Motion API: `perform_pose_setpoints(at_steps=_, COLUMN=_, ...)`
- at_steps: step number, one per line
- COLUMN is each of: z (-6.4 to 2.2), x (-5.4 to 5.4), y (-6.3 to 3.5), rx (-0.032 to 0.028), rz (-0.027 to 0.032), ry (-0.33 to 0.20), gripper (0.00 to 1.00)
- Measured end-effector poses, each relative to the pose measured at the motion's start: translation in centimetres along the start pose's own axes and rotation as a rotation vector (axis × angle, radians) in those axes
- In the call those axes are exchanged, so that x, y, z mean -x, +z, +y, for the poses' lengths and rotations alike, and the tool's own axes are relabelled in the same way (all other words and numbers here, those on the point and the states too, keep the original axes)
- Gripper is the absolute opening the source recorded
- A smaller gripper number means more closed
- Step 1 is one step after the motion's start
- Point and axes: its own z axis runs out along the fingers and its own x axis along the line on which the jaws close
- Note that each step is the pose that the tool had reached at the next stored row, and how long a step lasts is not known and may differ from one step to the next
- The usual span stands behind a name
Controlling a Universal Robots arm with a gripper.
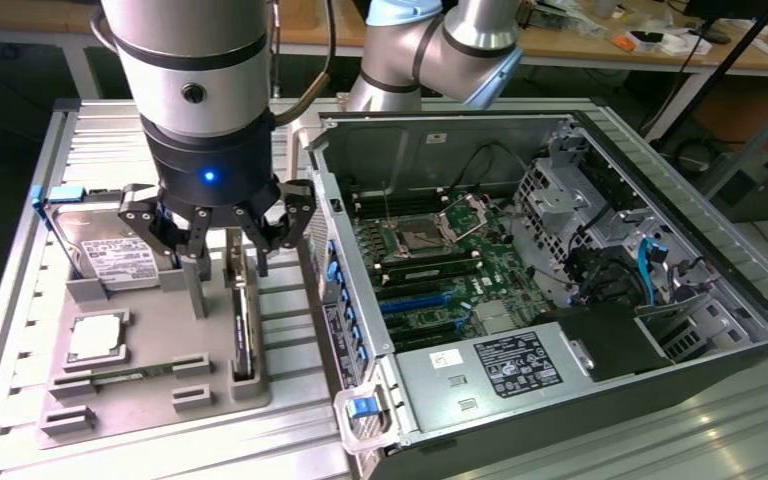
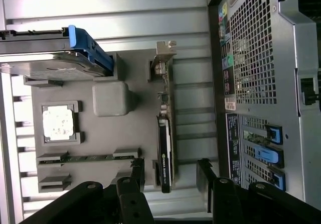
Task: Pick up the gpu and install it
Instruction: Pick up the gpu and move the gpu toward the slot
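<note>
Ribbed metal table (image 1: 104, 140): grey parts tray (image 1: 151, 325) beside open computer case (image 1: 444, 385).

The arm (image 1: 191, 50), at the upper left of the exterior view, is a thick cylinder of brushed silver-grey metal banded in black, with a small round black plug (image 1: 193, 93) set in its side. A second silver joint (image 1: 478, 40) at the top centre carries a pale blue cap (image 1: 398, 10). A dark cable (image 1: 320, 70) runs beside the cylinder. Below the silver sits the gripper (image 1: 224, 262), its body glossy black with a glowing blue light (image 1: 207, 177). Its fingers (image 1: 281, 215) are black linked bars joined by round pins. In the wrist view the fingers (image 2: 131, 196) look matt black, with round pivot heads.
</note>
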Motion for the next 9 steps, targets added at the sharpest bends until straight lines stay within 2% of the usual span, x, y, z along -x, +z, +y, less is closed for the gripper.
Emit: perform_pose_setpoints(at_steps=9, z=0.01, x=-0.17, y=0.91, rx=0.0001, rz=-0.0012, ry=0.0, gripper=0.54)
